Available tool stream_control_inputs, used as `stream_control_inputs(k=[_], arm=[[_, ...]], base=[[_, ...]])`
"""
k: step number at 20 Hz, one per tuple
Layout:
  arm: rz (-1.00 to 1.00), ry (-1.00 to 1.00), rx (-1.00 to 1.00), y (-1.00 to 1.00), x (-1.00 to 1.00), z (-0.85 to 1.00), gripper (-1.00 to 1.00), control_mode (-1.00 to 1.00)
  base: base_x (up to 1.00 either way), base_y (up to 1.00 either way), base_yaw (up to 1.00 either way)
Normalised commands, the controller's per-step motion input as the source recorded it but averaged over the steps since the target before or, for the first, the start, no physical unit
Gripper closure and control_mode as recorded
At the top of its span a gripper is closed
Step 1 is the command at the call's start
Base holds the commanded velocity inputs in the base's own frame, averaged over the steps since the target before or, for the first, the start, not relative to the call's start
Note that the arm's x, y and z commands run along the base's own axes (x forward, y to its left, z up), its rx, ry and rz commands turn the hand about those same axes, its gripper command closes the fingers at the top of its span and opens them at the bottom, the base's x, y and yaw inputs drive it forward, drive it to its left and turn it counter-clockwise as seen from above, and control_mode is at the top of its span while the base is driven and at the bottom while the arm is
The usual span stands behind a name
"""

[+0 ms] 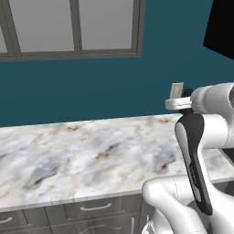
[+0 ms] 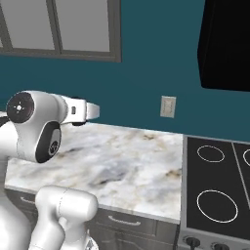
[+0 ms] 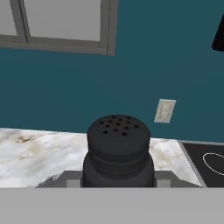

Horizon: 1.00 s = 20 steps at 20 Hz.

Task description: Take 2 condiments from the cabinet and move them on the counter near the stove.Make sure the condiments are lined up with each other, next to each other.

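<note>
In the hand view my gripper is shut on a condiment, a squat black shaker with a narrower, perforated top, held upright. It hangs above the marble counter, left of the stove. In the right base view the stove is a black glass cooktop with white rings at the right end of the counter. My white hand reaches out over that counter, well left of the stove. The cabinet is out of view.
A window is at the upper left on the teal wall. A wall outlet sits above the counter by the stove, and a black hood hangs over it. Grey drawers run under the counter's front edge.
</note>
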Motion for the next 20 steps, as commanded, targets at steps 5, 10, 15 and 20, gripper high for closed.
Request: stream_control_inputs(k=[5,10,15,20], arm=[[0.00,0.00,0.00,-0.84,0.13,-0.65,1.00,-1.00],[0.00,0.01,-0.06,-0.79,0.45,-0.83,1.00,-1.00],[-0.04,0.19,-0.04,-0.75,0.60,-0.50,1.00,-1.00],[-0.02,0.32,0.00,-1.00,0.48,-0.43,1.00,-1.00]], base=[[0.00,0.00,0.00],[0.00,0.00,0.00],[0.00,0.00,0.00],[0.00,0.00,0.00]])
